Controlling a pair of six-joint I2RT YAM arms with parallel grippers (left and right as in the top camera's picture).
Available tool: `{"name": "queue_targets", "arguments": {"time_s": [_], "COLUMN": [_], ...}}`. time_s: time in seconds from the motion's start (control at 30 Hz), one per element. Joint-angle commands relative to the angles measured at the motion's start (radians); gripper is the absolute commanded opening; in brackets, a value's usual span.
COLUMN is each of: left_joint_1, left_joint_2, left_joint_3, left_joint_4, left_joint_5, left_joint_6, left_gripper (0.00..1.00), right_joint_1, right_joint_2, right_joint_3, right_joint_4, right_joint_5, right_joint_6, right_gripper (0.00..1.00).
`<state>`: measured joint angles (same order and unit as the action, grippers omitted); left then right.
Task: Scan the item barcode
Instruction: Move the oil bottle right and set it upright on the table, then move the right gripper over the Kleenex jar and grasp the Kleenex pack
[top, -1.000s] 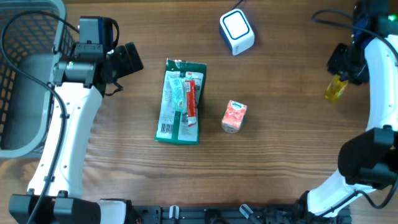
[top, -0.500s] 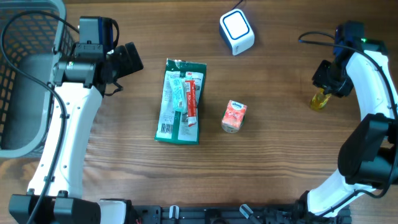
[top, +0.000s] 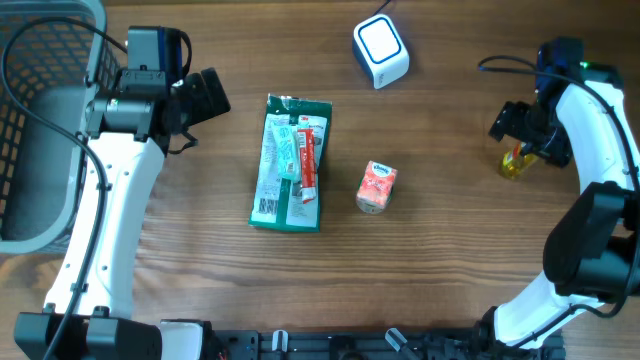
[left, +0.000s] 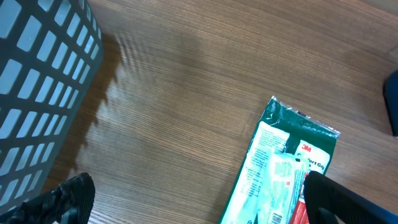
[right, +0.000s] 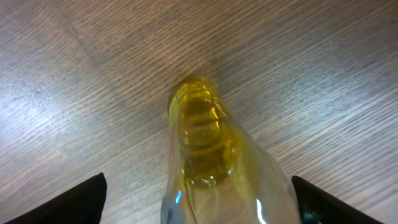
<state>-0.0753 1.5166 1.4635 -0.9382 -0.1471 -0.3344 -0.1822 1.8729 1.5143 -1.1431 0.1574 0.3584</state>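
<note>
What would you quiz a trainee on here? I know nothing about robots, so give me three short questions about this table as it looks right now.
1. True or false: the right gripper is open, with the yellow bottle between its fingers but not clamped.
2. Which lies closest to the green packet? A) the basket B) the small orange pack C) the white scanner
3. Fill the gap: the left gripper is open above the table and holds ____.

Key: 1 true; 2 B; 3 nothing.
</note>
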Motion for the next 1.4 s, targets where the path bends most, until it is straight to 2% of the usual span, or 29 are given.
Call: {"name": "queue_targets", "arguments": {"time_s": [0.0,0.17,0.37,0.43,0.5,0.73,0.9,0.97,1.13,1.37], "left_joint_1": [0.005,0.005,0.005,0.005,0.005,0.005,0.005,0.005,0.005,0.005], "left_joint_2": [0.003,0.003,0.003,0.003,0.003,0.003,0.003,0.003,0.003,0.003], "left_joint_3": [0.008,0.008,0.008,0.008,0.008,0.008,0.008,0.008,0.008,0.008], "left_joint_4": [0.002,0.002,0.003,0.003,0.002,0.002,0.002,0.002,0.003,0.002], "left_joint_5": [0.008,0.008,0.008,0.008,0.008,0.008,0.008,0.008,0.008,0.008], "left_joint_6": [0.013,0.013,0.013,0.013,0.013,0.013,0.013,0.013,0.013,0.013], "left_gripper": [1.0,1.0,1.0,1.0,1.0,1.0,1.0,1.0,1.0,1.0], "right_joint_1": [0.005,0.014,0.063,0.114,0.167,0.409,0.57,0.616,0.668,0.669], "right_joint_2": [-0.074,-0.178,-0.296,-0.323,-0.33,-0.326,-0.324,-0.324,-0.324,-0.323], "right_joint_3": [0.138,0.223,0.223,0.223,0.223,0.161,0.046,-0.006,-0.111,-0.2], "right_joint_4": [-0.042,-0.082,-0.129,-0.155,-0.176,-0.182,-0.045,0.013,0.134,0.204], "right_joint_5": [0.003,-0.138,-0.359,-0.425,-0.455,-0.442,-0.368,-0.349,-0.344,-0.331], "right_joint_6": [-0.028,-0.124,-0.121,-0.119,-0.101,0.05,0.19,0.228,0.252,0.255], "right_gripper": [0.96,0.96,0.94,0.89,0.88,0.89,1.0,1.0,0.98,1.0]}}
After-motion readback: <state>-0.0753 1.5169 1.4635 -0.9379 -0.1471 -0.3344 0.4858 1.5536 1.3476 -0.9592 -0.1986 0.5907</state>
